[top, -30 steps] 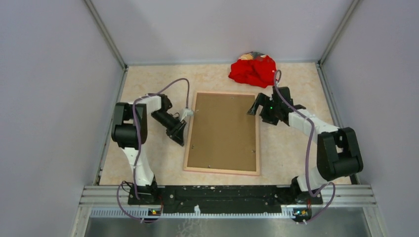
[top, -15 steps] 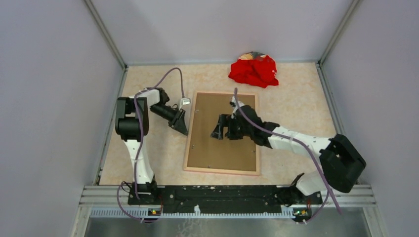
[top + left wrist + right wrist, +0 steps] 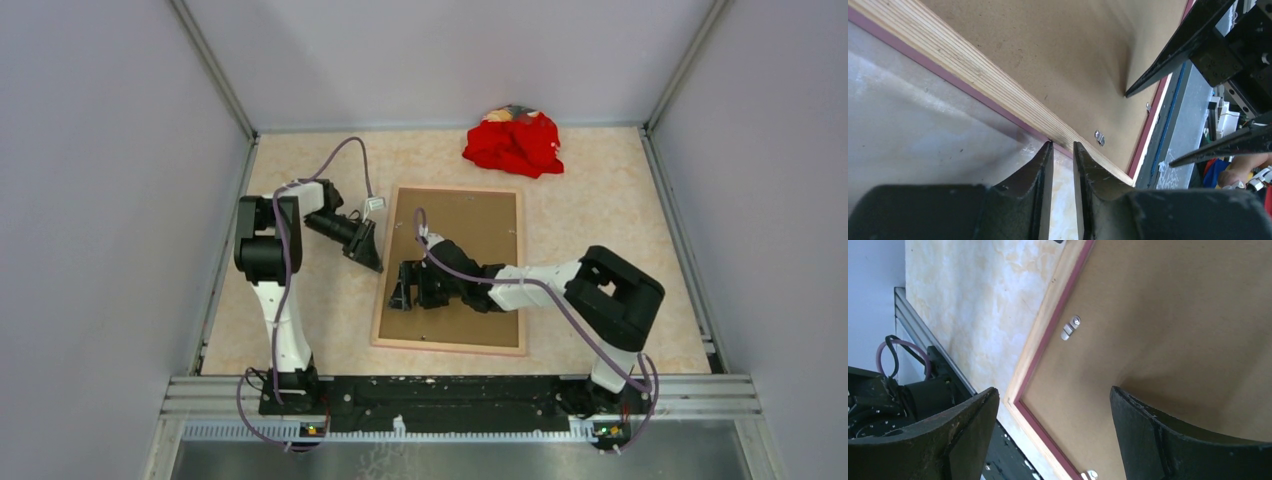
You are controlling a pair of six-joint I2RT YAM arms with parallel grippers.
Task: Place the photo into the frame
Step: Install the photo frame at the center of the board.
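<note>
On the beige marbled table (image 3: 600, 200), the frame (image 3: 450, 346) lies flat at the middle with its back up. Its light wood rails show from above, with a pink strip along the edge in the wrist views. Filling the frame is a plain brown backing board (image 3: 470, 215).

Over the frame, the right arm (image 3: 540, 275) reaches across from the right rail towards the left one. Beside the frame's left rail stands the left arm (image 3: 270, 250), bent down towards that rail. Beyond the frame's far right corner, a little apart from it, sits a heap of red cloth (image 3: 512, 143).

Above the board, just inside the frame's left rail, hangs the right gripper (image 3: 405, 290). Its jaws are spread wide and nothing is between them, only board and rail seen through the gap. The left gripper (image 3: 368, 258) points at the outer side of the frame's left rail, near the middle. Its jaws stand almost together with a narrow slit, and only bare table shows in that slit. The tips are right at the rail; whether they touch it cannot be told.

Small metal turn clips (image 3: 1070, 327) sit on the board just inside the frame's rails.
</note>
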